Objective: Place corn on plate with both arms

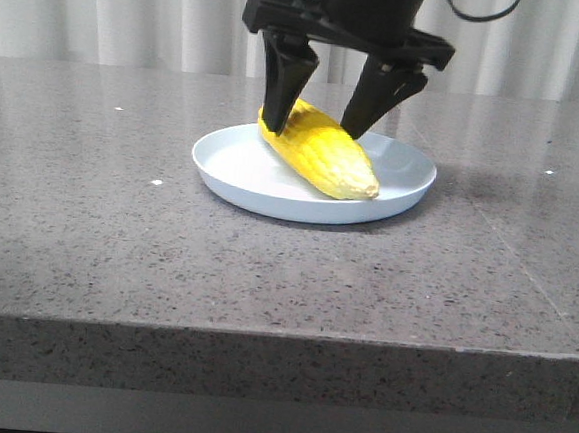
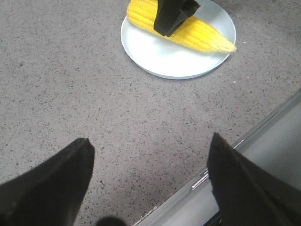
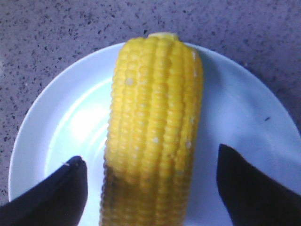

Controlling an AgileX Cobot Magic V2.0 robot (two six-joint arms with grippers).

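Front view showed me the corn [image 1: 319, 157] lying across the plate [image 1: 224, 161], its paler tip toward the plate's near rim, with my right gripper [image 1: 322, 119] poised over the cob, fingers spread wide on either side and apart from the kernels in the right wrist view. My left gripper [image 2: 148, 176] hung over the speckled grey table [image 2: 70, 70], well apart from the plate, fingers spread wide and empty.
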